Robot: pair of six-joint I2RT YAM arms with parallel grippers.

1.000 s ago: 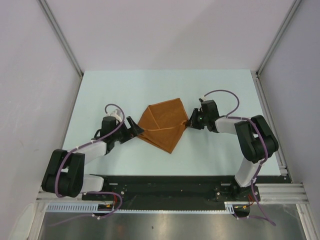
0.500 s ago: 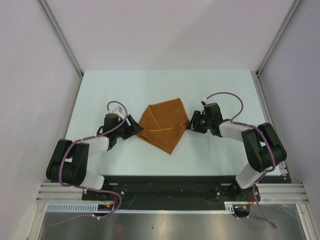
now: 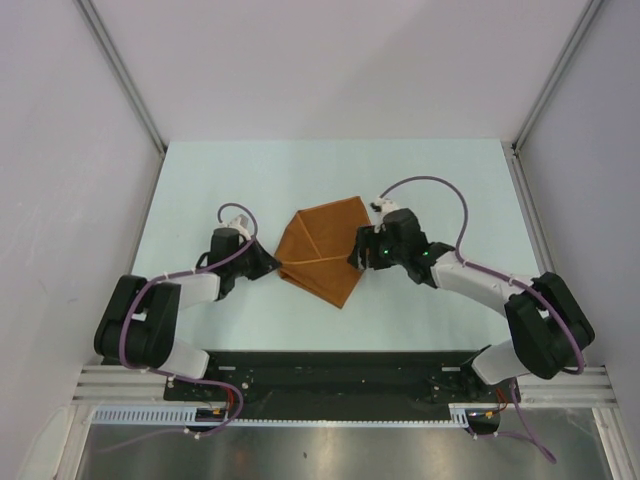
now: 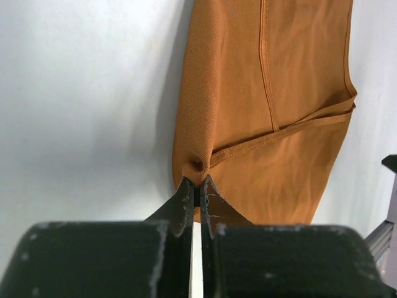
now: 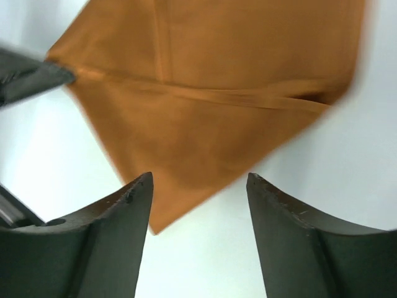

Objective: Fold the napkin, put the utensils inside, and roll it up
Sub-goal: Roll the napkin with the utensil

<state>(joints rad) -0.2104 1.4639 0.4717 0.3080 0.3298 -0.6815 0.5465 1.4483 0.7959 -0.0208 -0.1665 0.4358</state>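
Bright, even light everywhere. The right wrist view is blurry, so the napkin (image 5: 211, 118) looks smeared. Shadows are soft and faint.

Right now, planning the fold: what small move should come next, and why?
Probably move the right end effector across to the napkin's left end and close there. It hovers open, holding nothing, while the left end effector is shut on the opposite corner.
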